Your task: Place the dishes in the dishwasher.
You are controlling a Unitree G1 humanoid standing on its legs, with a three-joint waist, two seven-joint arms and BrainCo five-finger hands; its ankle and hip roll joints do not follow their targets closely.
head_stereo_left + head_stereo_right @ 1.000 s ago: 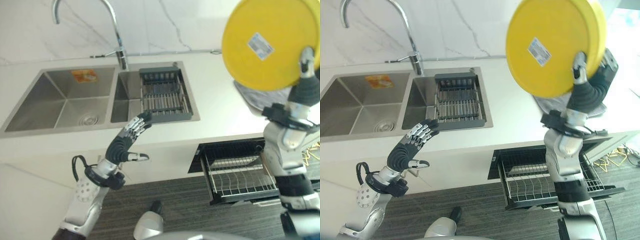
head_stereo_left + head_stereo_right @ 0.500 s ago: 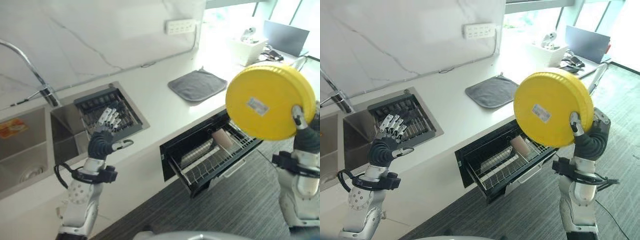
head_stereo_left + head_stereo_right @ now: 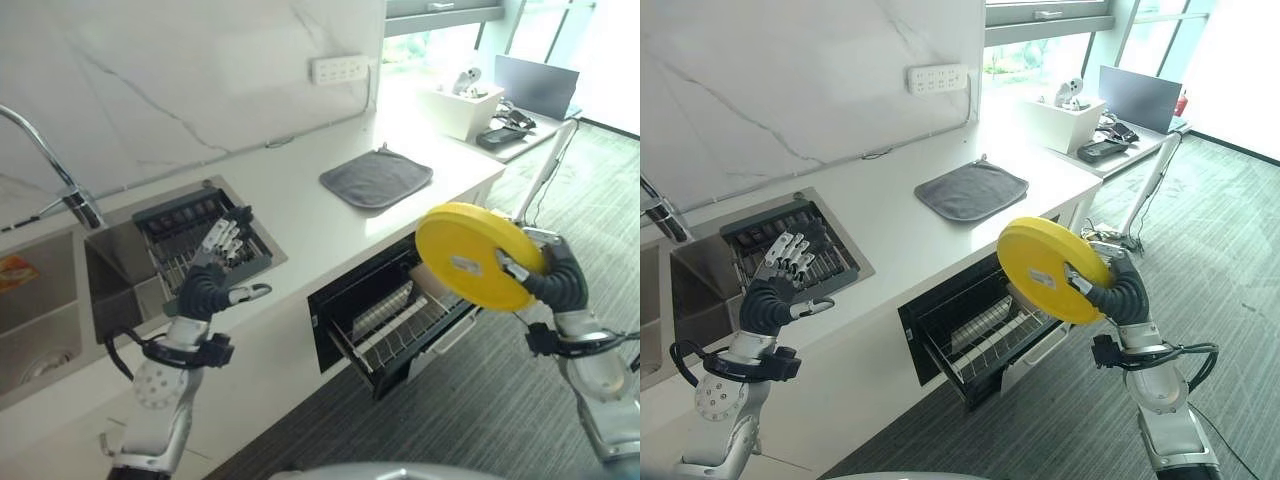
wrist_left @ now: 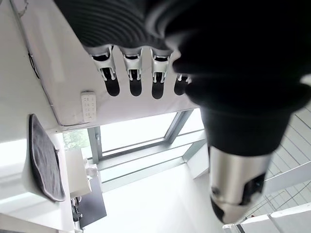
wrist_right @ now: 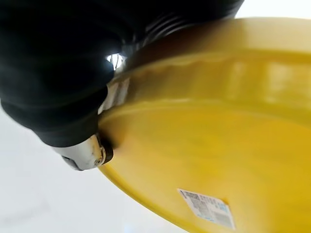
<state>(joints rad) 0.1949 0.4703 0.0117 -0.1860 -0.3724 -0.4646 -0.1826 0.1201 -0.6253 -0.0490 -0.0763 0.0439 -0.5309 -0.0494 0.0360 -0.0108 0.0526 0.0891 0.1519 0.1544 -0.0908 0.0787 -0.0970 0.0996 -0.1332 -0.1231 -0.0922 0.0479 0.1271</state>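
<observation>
My right hand (image 3: 553, 283) is shut on the rim of a yellow plate (image 3: 468, 258), thumb across its underside, where a white sticker shows. The plate (image 3: 1045, 268) hangs tilted on edge just above the right end of the pulled-out dishwasher rack (image 3: 400, 322). The right wrist view has the plate (image 5: 209, 160) close up under the thumb. The rack (image 3: 975, 335) is a wire basket in a black drawer below the white counter (image 3: 300, 215). My left hand (image 3: 213, 279) is raised over the counter edge by the sink, fingers straight, holding nothing.
A sink (image 3: 60, 310) with a dark dish rack (image 3: 195, 228) and a tap (image 3: 60, 170) lies at the left. A grey mat (image 3: 376, 177) lies on the counter. A white box (image 3: 460, 98) and a laptop (image 3: 535, 85) stand far right. Grey carpet (image 3: 470, 420) lies below.
The plate has come down and inward, from high at the right to just above the open rack. The camera has turned far to the right; my left hand stays raised by the sink.
</observation>
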